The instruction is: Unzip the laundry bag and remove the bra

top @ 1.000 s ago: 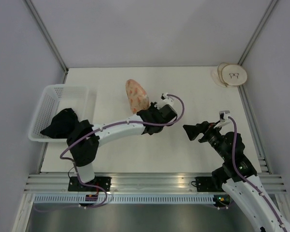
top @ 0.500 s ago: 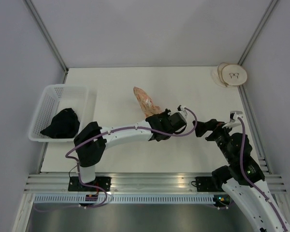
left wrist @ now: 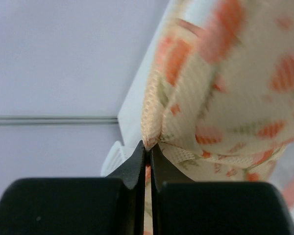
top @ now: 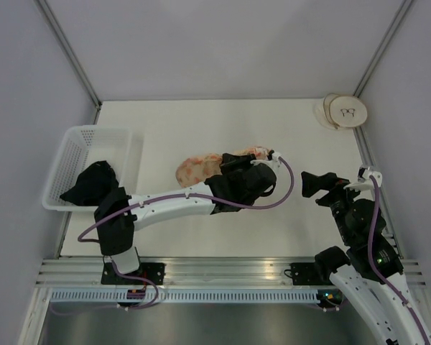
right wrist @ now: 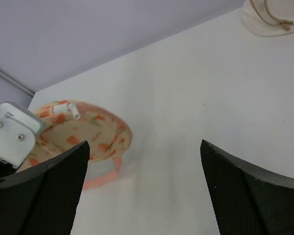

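Looking down from the top camera, I saw the bag [top: 201, 167] mid-tabletop [top: 201, 122], its middle at the left jaws. The right jaws hung apart from it, further right. A basket [top: 72, 144] holding black cloth [top: 93, 183] sat at the left edge. Through the left wrist, the jaws were pressed together, pinching the bag's [left wrist: 220, 83] seam edge. Through the right wrist, the jaws stood spread wide, with the bag [right wrist: 83, 132] and its pink loop [right wrist: 105, 176] ahead.

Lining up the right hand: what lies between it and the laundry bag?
Bare table in the right wrist view; the top view also shows the left arm's purple cable crossing there.
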